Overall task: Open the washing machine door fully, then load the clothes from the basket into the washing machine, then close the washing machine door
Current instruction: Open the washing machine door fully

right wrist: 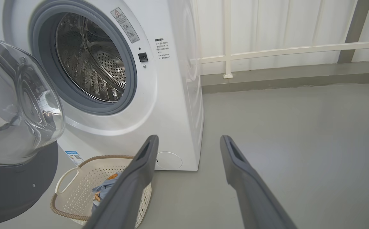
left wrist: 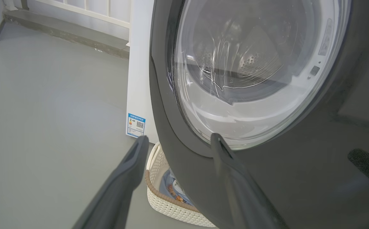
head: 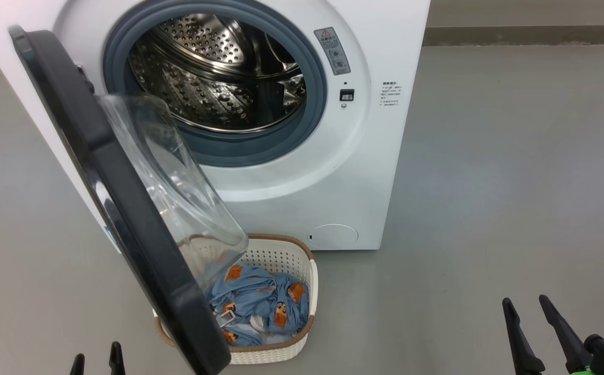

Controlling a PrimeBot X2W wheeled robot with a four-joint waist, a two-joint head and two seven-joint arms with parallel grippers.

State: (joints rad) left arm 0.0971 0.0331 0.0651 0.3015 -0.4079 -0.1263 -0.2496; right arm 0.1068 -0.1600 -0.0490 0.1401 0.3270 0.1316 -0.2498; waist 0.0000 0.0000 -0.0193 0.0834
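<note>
Grey floor [head: 489,182] spreads round a white washing machine [head: 385,156]. Its door [head: 124,208] stands swung out to the left, glass window [head: 176,182] bulging toward the bare steel drum [head: 213,78]. A basket [head: 302,250] sits on the floor just before the machine's base, partly under the door, with the blue bear-print clothes [head: 260,297] heaped inside. The left fingers [head: 116,362] are spread wide and hold nothing, low beside the door's lower edge. From the left wrist, one finger lies across the door's outer face and the other points past its rim; whether either touches it I cannot tell. The right fingers [head: 518,338], also wide and empty, hang over the floor well to the right of the basket, aimed at the machine.
</note>
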